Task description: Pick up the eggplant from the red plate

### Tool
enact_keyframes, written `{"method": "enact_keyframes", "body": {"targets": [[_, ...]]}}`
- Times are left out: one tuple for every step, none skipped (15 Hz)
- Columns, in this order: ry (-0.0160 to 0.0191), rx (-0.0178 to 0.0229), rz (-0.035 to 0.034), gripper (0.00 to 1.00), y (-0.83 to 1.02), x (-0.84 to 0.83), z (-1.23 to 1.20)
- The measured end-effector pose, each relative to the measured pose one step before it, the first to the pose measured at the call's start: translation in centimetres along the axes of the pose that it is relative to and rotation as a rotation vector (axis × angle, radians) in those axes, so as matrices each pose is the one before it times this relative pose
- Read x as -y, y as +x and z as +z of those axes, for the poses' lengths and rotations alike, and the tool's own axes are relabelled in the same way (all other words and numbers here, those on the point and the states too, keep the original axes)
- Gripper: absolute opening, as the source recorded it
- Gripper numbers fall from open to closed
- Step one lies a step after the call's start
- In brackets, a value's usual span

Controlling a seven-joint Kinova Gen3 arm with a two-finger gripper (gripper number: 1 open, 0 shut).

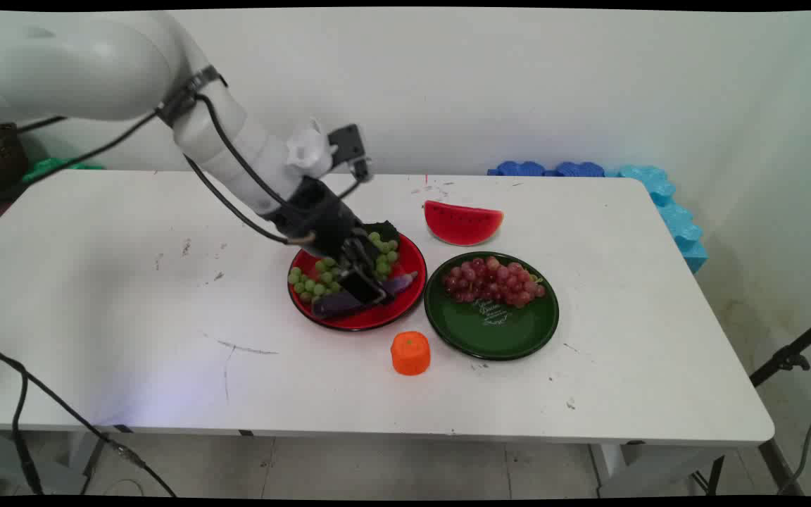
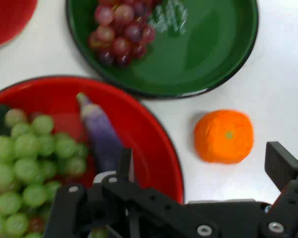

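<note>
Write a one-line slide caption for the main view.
Kinova arm's hand lowered over a purple eggplant beside green grapes on the red plate.

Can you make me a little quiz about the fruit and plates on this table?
1. True or false: the bunch of dark red grapes lies on the round green plate.
2. Which thing lies on the round red plate with the bunch of green grapes? A) the slice of red watermelon B) the small purple eggplant C) the small orange fruit
3. Fill in: the orange fruit sits on the white table, in front of the gap between the two ____.

Key: 1 true. 2 B; the black two-finger gripper is down over it. 3 plates.
</note>
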Motion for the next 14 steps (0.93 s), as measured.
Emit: {"method": "enact_keyframes", "body": {"targets": [[0.01243,0.01656,0.0012,1.0,-0.328,0.565,-0.299],[0.00999,0.01312,0.00181,1.0,-0.272,0.453,-0.169],[0.01174,0.01426,0.00122,1.0,-0.35,0.509,0.007],[0.00981,0.01502,0.00053,1.0,-0.385,0.482,0.271],[0.00856,0.01399,-0.00029,1.0,-0.355,0.446,0.329],[0.00597,0.01158,0.00022,1.0,-0.257,0.325,0.426],[0.00505,0.011,-0.00262,1.0,-0.306,0.266,0.458],[0.00584,0.01282,-0.00312,1.0,-0.4,0.292,0.567],[0.00169,0.00685,0.00184,1.0,-0.174,0.118,0.403],[0.00188,0.00531,0.00081,1.0,-0.19,0.075,0.401],[0.00237,0.00592,-0.00013,1.0,-0.245,0.063,0.445],[0.00119,0.00366,0.00055,1.0,-0.159,0.025,0.532],[-0.00021,0.00171,-0.00161,1.0,-0.14,-0.017,0.517],[-0.00056,0.0009,-0.00188,1.0,-0.119,-0.018,0.407]]}}
